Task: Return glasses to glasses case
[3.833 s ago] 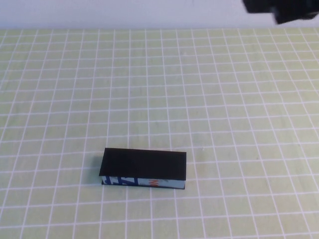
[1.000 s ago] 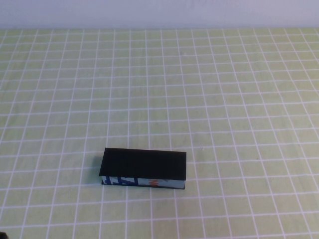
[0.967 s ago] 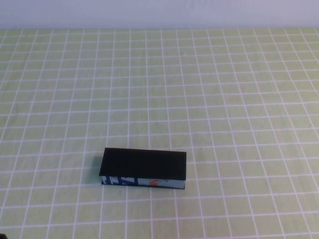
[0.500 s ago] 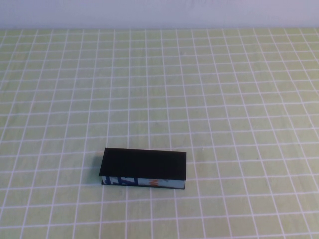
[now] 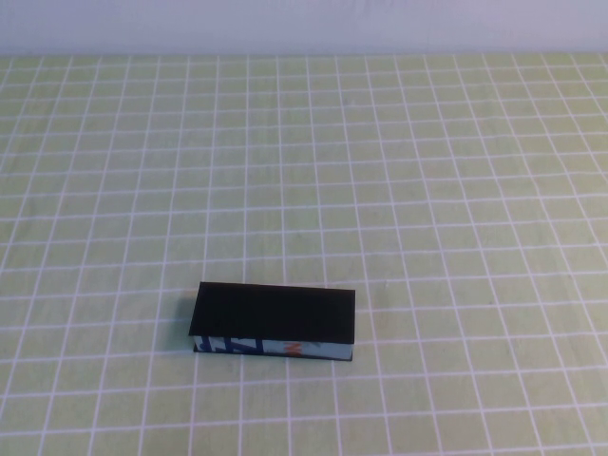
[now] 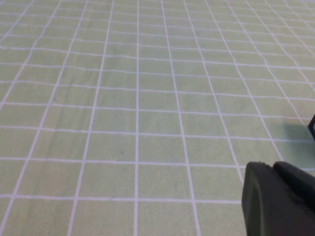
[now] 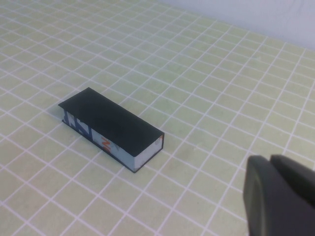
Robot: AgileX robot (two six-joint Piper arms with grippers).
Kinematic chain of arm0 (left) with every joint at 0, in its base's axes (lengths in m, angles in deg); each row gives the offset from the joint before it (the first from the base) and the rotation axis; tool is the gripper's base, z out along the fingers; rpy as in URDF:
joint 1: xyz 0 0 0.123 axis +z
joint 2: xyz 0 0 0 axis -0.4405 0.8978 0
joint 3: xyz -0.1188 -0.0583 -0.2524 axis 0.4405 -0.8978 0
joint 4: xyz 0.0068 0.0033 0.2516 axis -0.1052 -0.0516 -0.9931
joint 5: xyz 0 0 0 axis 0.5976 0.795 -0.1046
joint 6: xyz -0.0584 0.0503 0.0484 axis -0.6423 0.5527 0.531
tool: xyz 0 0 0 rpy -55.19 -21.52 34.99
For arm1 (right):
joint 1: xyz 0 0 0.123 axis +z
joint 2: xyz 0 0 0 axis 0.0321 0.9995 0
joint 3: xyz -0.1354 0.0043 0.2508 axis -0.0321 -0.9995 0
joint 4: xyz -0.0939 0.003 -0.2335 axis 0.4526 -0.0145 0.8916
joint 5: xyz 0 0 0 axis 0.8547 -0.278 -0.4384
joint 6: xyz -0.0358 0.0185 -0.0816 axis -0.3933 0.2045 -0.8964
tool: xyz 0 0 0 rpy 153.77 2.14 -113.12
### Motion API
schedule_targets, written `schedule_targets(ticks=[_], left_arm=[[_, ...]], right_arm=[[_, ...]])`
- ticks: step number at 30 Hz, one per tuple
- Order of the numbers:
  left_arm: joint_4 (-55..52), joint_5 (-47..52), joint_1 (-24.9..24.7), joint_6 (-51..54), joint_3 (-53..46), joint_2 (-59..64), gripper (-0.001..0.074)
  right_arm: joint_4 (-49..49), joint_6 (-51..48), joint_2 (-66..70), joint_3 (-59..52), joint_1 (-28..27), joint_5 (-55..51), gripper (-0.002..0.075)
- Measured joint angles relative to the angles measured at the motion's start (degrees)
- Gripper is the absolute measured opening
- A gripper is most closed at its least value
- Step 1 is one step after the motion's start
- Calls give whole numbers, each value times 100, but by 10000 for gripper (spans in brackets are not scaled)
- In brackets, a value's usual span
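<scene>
The glasses case (image 5: 274,321) lies closed on the green checked cloth, left of centre and near the front, with its black lid on top and its blue-white side with an orange mark facing me. It also shows in the right wrist view (image 7: 110,127). The glasses are hidden or out of view. Neither gripper shows in the high view. My left gripper (image 6: 273,166) is shut and empty over bare cloth. My right gripper (image 7: 270,160) is shut and empty, held back from the case and to its right.
The green cloth with a white grid (image 5: 427,190) covers the whole table, and a pale wall (image 5: 304,24) runs along its far edge.
The black arm part at the top right of the high view has left it. A small dark bit at the bottom left corner is gone too. The case has not moved.
</scene>
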Motion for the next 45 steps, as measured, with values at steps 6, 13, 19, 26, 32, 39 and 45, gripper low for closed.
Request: schedule_targets(ticks=[6,13,19,26,32,39,45], left_arm=[[133,8,0,21,0,0,-3],[138,14,0,21,0,0,-3],[148,14,0,21,0,0,-3],[148,14,0,21,0,0,-3],[151,14,0,21,0,0,-3],[151,14,0,21,0,0,-3],[151,14,0,21,0,0,-3]], right_arm=[[0,0,0,0,0,0,-17],[0,0,0,0,0,0,-17],[0,0,0,0,0,0,-17],[0,0,0,0,0,0,-17],[22,0,-89,0,-204,0,-17],[-215,0,-713,-719,-1466,422,-17],[-215,0,-1625,-1893,-2211,774,-17]])
